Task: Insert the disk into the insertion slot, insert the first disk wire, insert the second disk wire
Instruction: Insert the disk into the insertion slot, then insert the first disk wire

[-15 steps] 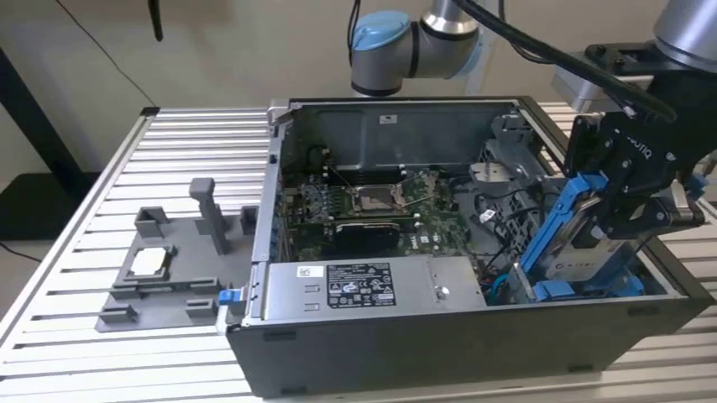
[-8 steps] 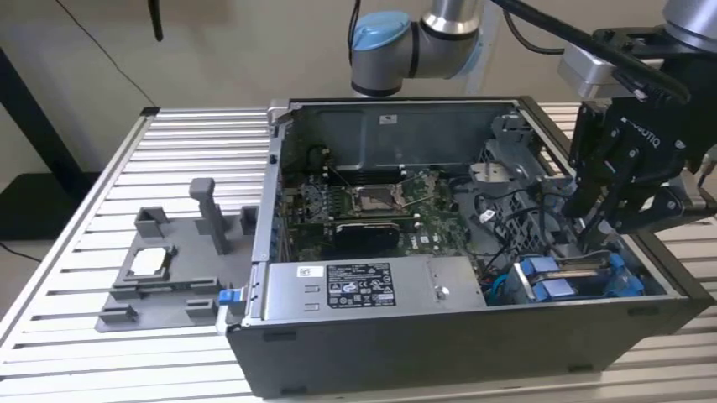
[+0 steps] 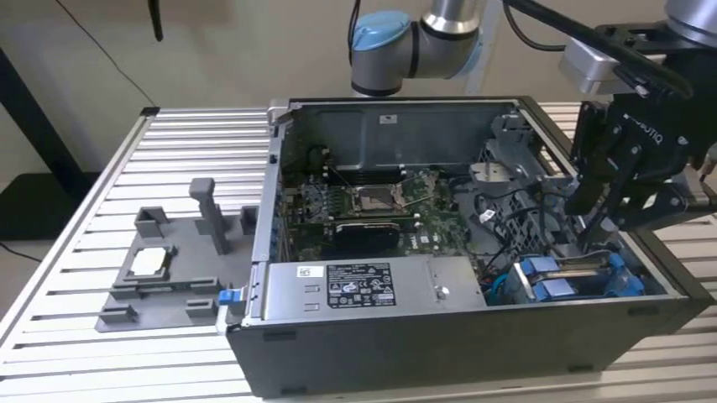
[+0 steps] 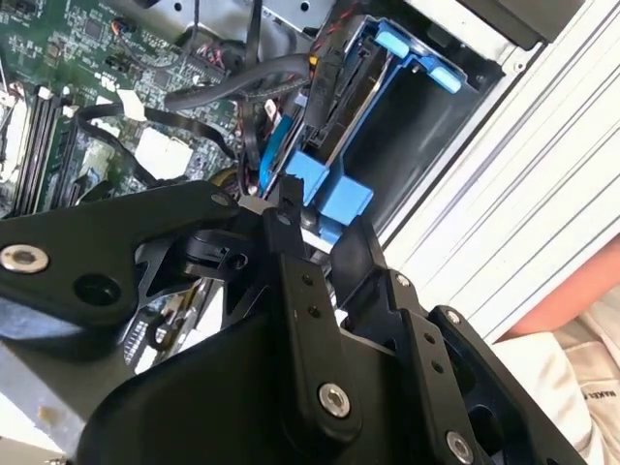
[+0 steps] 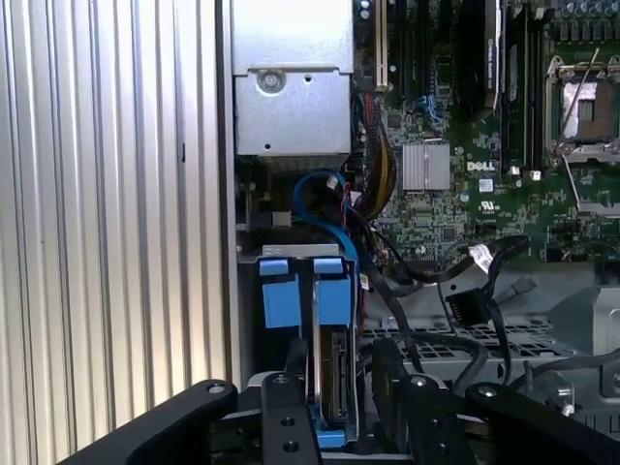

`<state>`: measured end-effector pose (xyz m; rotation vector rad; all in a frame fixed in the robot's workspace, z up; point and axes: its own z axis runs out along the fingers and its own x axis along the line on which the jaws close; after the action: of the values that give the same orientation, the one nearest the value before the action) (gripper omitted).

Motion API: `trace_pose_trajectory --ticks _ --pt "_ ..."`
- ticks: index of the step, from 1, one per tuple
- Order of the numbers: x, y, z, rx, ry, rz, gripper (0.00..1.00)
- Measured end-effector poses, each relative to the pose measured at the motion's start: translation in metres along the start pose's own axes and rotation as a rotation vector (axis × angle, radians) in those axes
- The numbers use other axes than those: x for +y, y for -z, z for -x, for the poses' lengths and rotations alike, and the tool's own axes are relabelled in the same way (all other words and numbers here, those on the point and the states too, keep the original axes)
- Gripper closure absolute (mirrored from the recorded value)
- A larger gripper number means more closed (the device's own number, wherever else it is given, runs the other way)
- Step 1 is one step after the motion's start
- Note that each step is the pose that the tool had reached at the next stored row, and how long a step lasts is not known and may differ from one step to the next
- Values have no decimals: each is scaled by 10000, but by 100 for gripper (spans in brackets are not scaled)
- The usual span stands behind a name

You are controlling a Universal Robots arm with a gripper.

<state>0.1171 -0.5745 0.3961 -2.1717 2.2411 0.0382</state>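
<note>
The disk (image 5: 331,373) stands on edge in its blue carrier (image 5: 291,291), down inside the insertion slot (image 5: 291,253) at the case corner nearest the exterior view's right (image 3: 577,275). My gripper (image 5: 339,392) hangs just over it (image 3: 594,225), open by a narrow gap, and the fingers (image 5: 286,418) are clear of the disk's upper edge. The blue carrier (image 4: 329,194) shows beyond the fingertips in the second wrist view. A blue wire (image 5: 315,189) loops loose beside the slot. A black wire with a plug (image 5: 467,306) lies nearby. Which one is the first or second disk wire I cannot tell.
The open computer case (image 3: 471,344) sits on a slatted metal table (image 3: 180,151). Inside are the motherboard (image 3: 381,201) and the grey power-supply box (image 3: 358,285). A grey fixture (image 3: 168,269) stands on the exterior view's left. A person's sleeve (image 4: 572,387) is close to the case.
</note>
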Motion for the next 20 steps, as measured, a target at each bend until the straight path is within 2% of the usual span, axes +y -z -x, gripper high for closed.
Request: trace_pose_trajectory --ticks 5,7,8,10,13,15,18,20 --pt "2 -2 6 -29 154 -876 60" --pt "2 -3 13 -38 222 -1152 60" --pt "2 -4 19 -43 260 -1246 60" --pt "3 -6 37 -51 352 -1389 60" --pt "4 -9 70 -64 529 -1549 60" --pt "4 -13 91 -75 663 -1676 60" --pt "5 -22 110 -97 936 -1905 60" --pt "5 -27 119 -114 1146 -2010 60"
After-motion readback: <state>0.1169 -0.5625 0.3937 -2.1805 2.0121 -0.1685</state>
